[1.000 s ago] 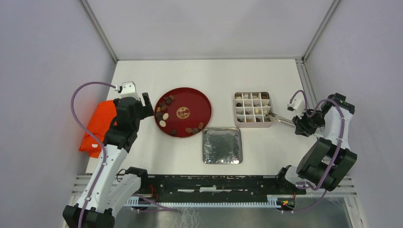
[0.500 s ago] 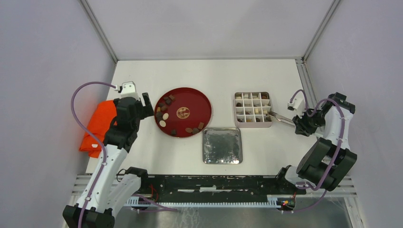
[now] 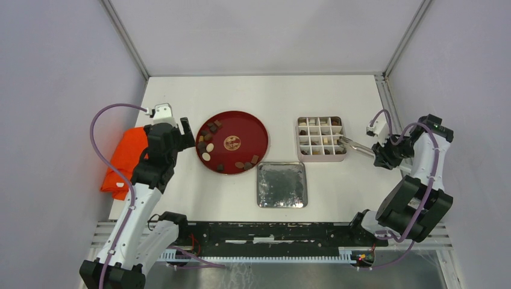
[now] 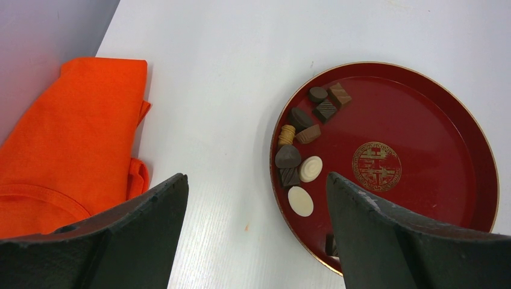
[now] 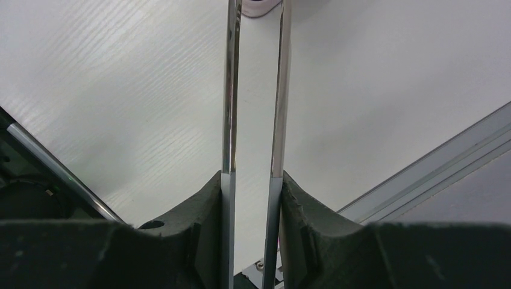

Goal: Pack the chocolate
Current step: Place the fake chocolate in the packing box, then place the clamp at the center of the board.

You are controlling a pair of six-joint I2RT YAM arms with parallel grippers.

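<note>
Several chocolates, dark brown, light brown and cream-white, [image 3: 208, 143] lie on the round dark-red plate [image 3: 259, 129], mostly on its left side, and show in the left wrist view [image 4: 299, 159]. More pieces sit in the pale pinkish grid box [image 3: 321, 160]. My left gripper [image 3: 182, 135] is open and empty and hovers over the table just left of the plate [image 4: 422, 120], as the left wrist view [image 4: 256, 180] shows. My right gripper [image 3: 381, 153] is shut on metal tongs [image 3: 357, 147], whose tips reach the box's right edge. The tongs' two blades [image 5: 232, 90] stand slightly apart in my right gripper [image 5: 252, 180].
An orange cloth [image 3: 123, 159] lies at the table's left edge, beside my left arm [image 4: 66, 132]. A silver square tray [image 3: 282, 184] sits in front of the plate and box. Grey walls enclose the table on the left, back and right.
My right gripper has shifted slightly away with the tongs, whose tips have moved a little along the box's right edge. The left arm has not moved.
</note>
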